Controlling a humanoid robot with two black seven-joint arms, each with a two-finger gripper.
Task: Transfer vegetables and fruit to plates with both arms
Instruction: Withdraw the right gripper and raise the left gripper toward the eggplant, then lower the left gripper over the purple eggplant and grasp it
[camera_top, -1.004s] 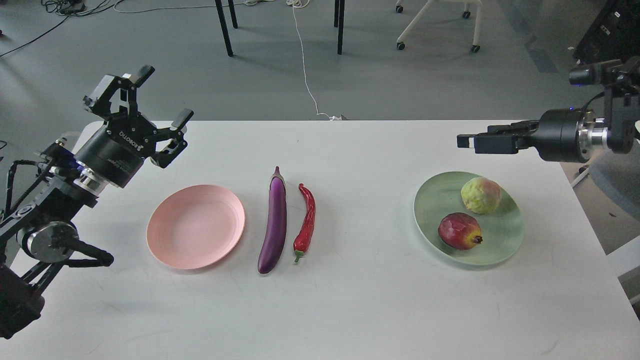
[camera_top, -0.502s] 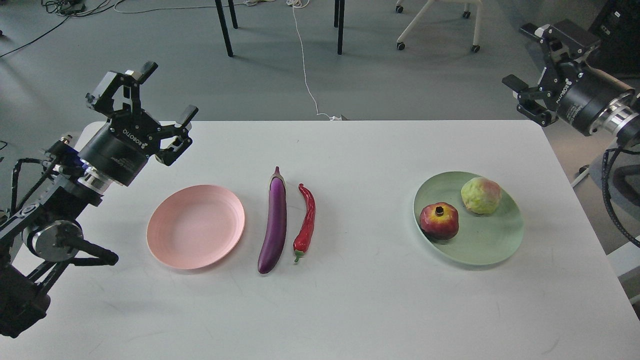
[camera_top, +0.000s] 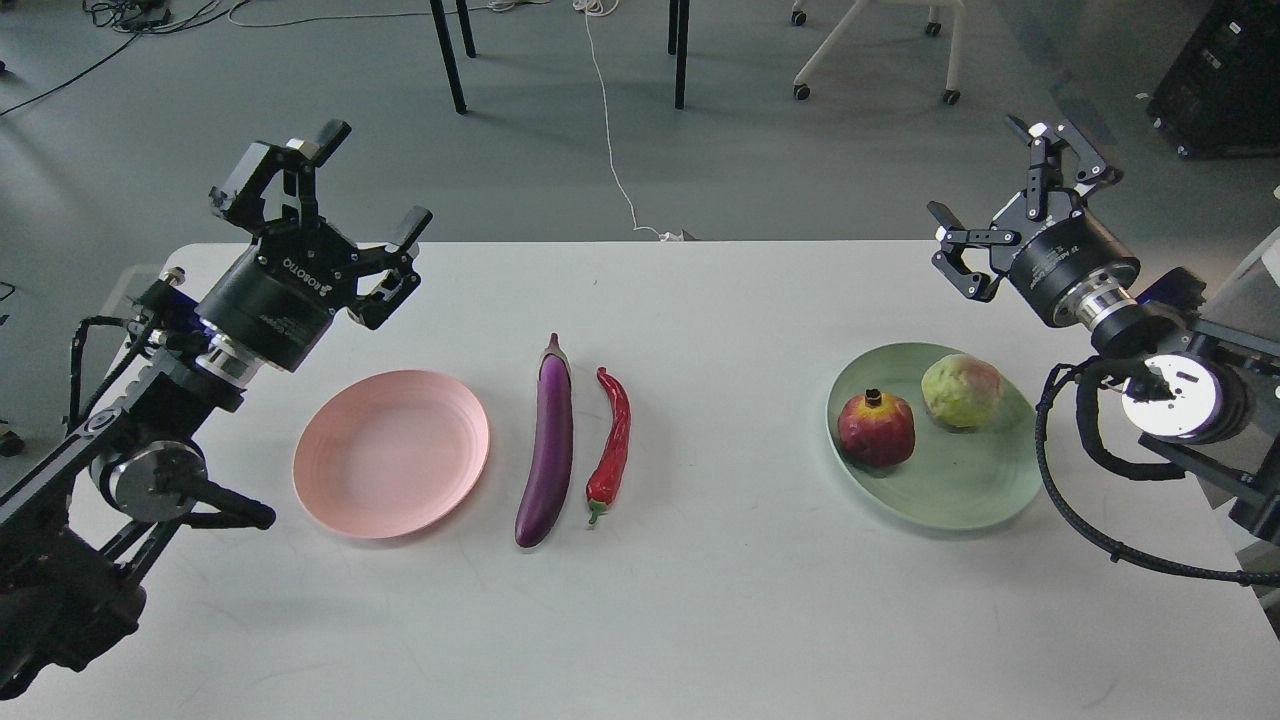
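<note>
Both claws hang spread and empty — left gripper (camera_top: 350, 195) above the table's (camera_top: 700, 620) far-left corner, right gripper (camera_top: 1000, 200) beyond the green plate (camera_top: 960, 500). Pomegranate (camera_top: 876, 428) and yellow-green fruit (camera_top: 962, 390) sit on that plate — eggplant (camera_top: 547, 450) and chili (camera_top: 612, 445) lie side by side beside the bare pink plate (camera_top: 391, 452).

- The eggplant (camera_top: 547, 447) is lying at mid-desk (camera_top: 700, 620).
- The chili pepper (camera_top: 611, 445) is lying just right of the eggplant.
- One plate (camera_top: 392, 452) is sitting left of the eggplant.
- The other plate (camera_top: 960, 490), far right of the eggplant, is holding the pomegranate (camera_top: 876, 428) and bumpy fruit (camera_top: 961, 390).
</note>
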